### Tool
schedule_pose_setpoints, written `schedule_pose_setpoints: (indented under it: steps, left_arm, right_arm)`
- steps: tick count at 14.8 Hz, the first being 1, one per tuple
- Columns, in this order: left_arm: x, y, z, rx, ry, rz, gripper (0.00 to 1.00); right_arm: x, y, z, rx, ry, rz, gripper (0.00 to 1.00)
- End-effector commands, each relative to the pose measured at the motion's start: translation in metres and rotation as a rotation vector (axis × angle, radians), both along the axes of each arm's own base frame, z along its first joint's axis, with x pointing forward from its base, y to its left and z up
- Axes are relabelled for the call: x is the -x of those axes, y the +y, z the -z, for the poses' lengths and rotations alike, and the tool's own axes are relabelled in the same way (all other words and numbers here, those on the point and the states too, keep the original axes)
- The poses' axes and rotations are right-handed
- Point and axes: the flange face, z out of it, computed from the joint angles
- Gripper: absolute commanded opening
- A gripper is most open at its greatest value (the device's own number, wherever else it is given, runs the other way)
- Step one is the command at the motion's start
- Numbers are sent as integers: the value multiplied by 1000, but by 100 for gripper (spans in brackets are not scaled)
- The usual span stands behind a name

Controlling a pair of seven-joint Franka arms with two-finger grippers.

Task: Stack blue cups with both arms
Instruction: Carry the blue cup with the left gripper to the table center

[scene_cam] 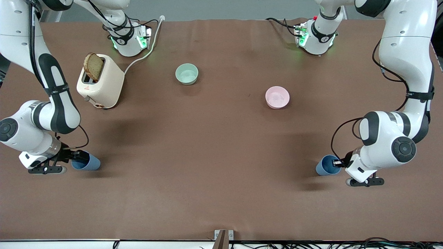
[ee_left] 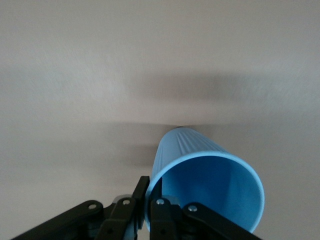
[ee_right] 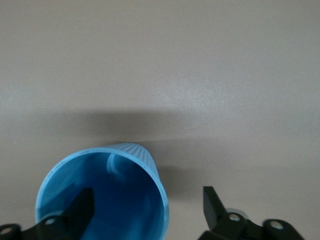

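Left gripper (scene_cam: 341,163) jaws pinched on the rim of a ribbed, tapered blue plastic cup (scene_cam: 325,165), one jaw inside the mouth and one outside; right gripper (scene_cam: 71,156) jaws parted astride the wall of the twin blue cup (scene_cam: 86,162), one inside, one outside with a gap. Left cup low over, right cup standing on the brown matte worktop (scene_cam: 207,155), each nearer the front camera than the glossy pink bowl (scene_cam: 277,97), one toward each arm's end. No legible writing.

2 blue cups (scene_cam: 86,162) (scene_cam: 325,165), 2 bowls (scene_cam: 187,74) (scene_cam: 277,97), 1 toaster (scene_cam: 100,81)
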Motion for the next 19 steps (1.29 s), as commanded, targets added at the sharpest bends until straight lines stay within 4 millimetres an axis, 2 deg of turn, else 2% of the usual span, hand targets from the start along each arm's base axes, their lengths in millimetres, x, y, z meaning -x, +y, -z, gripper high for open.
schedule_pose_setpoints:
  steps: [1,2,3,6,8,9,12,13,15,17,18,19]
  left_arm:
    - [-3,-24,-39,2,-46,49,0]
    - [2,-55,-51,23,-51,80,0]
    - [13,-89,-60,30,-19,112,0]
    - [50,-196,-65,29,52,54,0]
    - [81,-274,-61,20,67,-13,0]
    - [97,-307,-55,17,76,-38,0]
    - [136,-380,-29,25,77,-81,0]
    - [146,-398,-22,42,66,-80,0]
    - [155,-417,-6,57,56,-113,0]
    - [166,-435,7,75,48,-124,0]
    - [169,-438,14,71,52,-121,0]
    - [170,-439,17,68,53,-118,1]
  right_arm:
    - [1,-1,1,-9,-6,1,26]
    - [1,-1,1,-13,-7,6,4]
    - [1,0,1,-16,-8,9,1]
    - [0,-2,-2,-14,-11,4,1]
    - [-4,-12,-19,-10,-29,7,1]
    - [-4,-10,-23,-13,-19,5,1]
    - [-3,-2,-61,-21,-25,7,1]
    - [-2,0,-79,-30,-15,8,1]
    - [3,9,-105,-99,19,48,1]
    - [6,32,-131,-151,41,81,1]
    - [6,46,-144,-155,38,112,1]
    - [5,70,-156,-166,30,144,1]
